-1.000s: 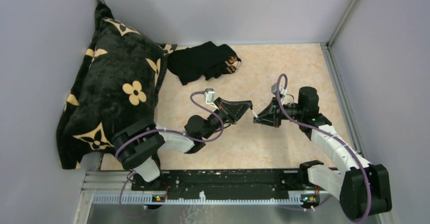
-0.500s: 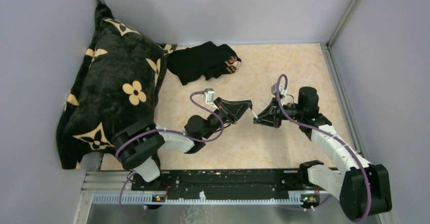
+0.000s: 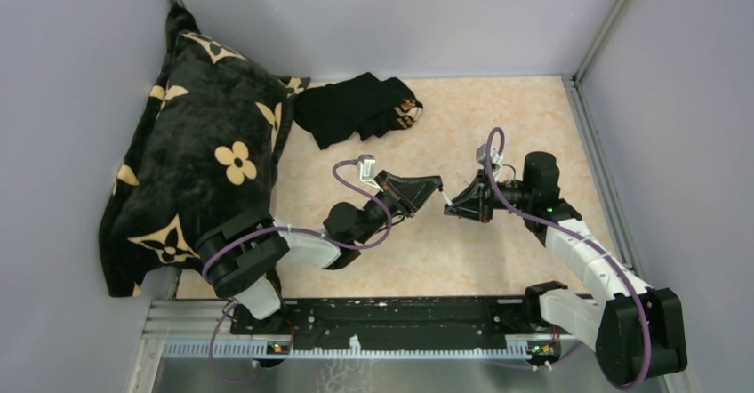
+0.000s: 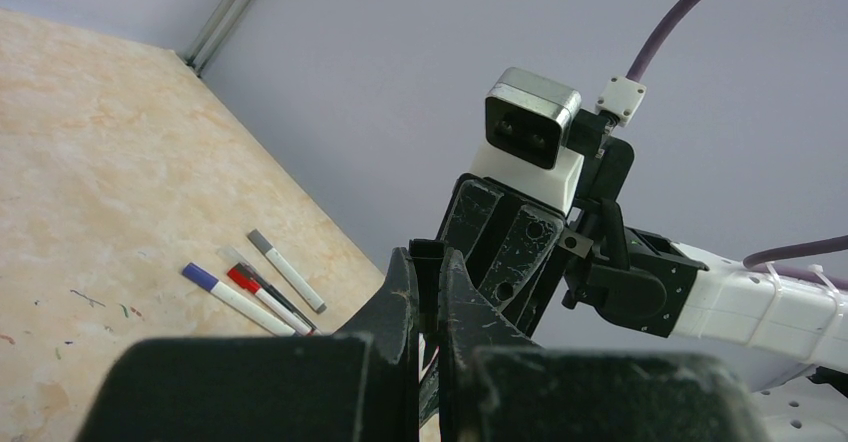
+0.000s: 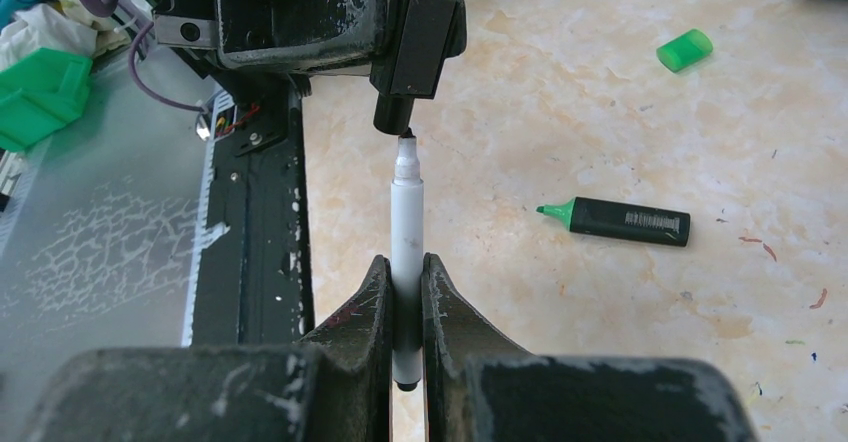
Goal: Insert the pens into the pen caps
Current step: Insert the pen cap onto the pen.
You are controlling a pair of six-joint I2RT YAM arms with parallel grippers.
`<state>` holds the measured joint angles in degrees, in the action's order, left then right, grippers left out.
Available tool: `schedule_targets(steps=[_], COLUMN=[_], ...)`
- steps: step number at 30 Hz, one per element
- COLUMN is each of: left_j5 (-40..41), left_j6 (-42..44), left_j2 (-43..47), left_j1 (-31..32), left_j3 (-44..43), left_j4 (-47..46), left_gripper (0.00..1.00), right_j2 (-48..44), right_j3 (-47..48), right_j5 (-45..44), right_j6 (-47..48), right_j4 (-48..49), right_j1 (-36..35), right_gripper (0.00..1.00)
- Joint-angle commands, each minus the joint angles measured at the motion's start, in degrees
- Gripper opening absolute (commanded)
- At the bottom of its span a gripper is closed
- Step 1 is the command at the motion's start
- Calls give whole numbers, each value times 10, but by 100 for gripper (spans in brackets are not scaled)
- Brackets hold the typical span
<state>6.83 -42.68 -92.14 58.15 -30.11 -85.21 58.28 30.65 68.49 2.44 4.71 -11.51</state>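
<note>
- Right fingers (image 5: 372,307): clenched on the barrel of a white pen (image 5: 406,212), gripped at its rear part. Barrel sticking out across the fingertips, dark tip toward the black cap.
- Left fingers (image 4: 400,297): pressed together, grasping a black cap (image 5: 393,116). Cap projecting from the fingertips, open end toward the pen.
- Pen tip: right at the mouth of the black cap, set slightly to one side of its axis. In contact or just short of it: cannot tell.
- Two sets of fingertips: facing each other above the middle of the worktop (image 3: 498,126), nearly meeting in the top view.
- Black marker (image 5: 625,223): lying flat on the worktop, uncapped, green tip exposed, apart from the gripped pen.
- Green cap (image 5: 685,50): lying on its side on the worktop, well apart from the black marker and beyond it in the right wrist view.
- Four more pens (image 4: 262,297): lying side by side on the worktop near the wall, roughly parallel, three with ends in blue, red and grey. Capped or not: cannot tell.
- Cushion (image 3: 204,162): black with tan flowers, along the left side of the worktop against the wall.
- Black cloth (image 3: 356,104): crumpled at the far side of the worktop, just beside a corner of the cushion.
</note>
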Motion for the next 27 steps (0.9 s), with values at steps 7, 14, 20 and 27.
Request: schedule_targets(steps=[7,14,20,27], left_j5=[7,8,3,1], left_j6=[7,7,0,-5], left_j2=[-6,-4,-5,-10], left_j1=[4,5,4,5], left_j3=[3,5,6,5], left_j4=[-175,-175,-175,-175], left_gripper=[0,0,0,0], right_j2=[-9,-10,-11,-11], right_j3=[18,20,17,14], right_j5=[40,41,12,2], right_j6=[30,32,8,-9], right_j4=[-4,-7,9,24], right_j1=[-5,-5,-4,-4], right_gripper=[0,0,0,0])
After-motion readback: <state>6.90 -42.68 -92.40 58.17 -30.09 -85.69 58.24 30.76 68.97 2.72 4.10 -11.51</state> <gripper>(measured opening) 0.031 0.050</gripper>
